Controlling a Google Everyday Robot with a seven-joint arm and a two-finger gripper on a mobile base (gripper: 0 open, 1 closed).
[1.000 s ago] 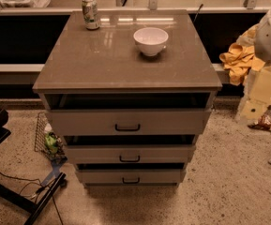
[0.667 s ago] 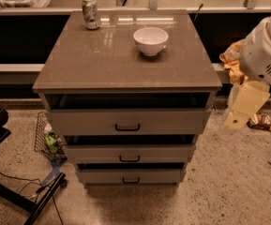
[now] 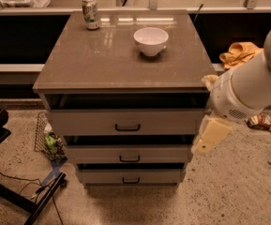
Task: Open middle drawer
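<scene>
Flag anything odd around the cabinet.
Nothing spilled or damaged. Clutter right of the cabinet: crumpled yellow cloth and a wrapper. Gripper hangs beside the middle drawer, at its right end, off its handle.

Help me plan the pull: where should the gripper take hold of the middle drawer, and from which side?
Probably its black loop handle, centred on the low front of the middle drawer; nothing else protrudes. Approach straight from the front. The gripper hangs right of the cabinet.

The pincer [image 3: 209, 136] hangs just right of the middle drawer [image 3: 125, 153], about level with it. Above and left of the pincer, a bowl [image 3: 150, 40] stands on the worktop [image 3: 102, 62]; a can [image 3: 91, 13] stands farther left, behind.
</scene>
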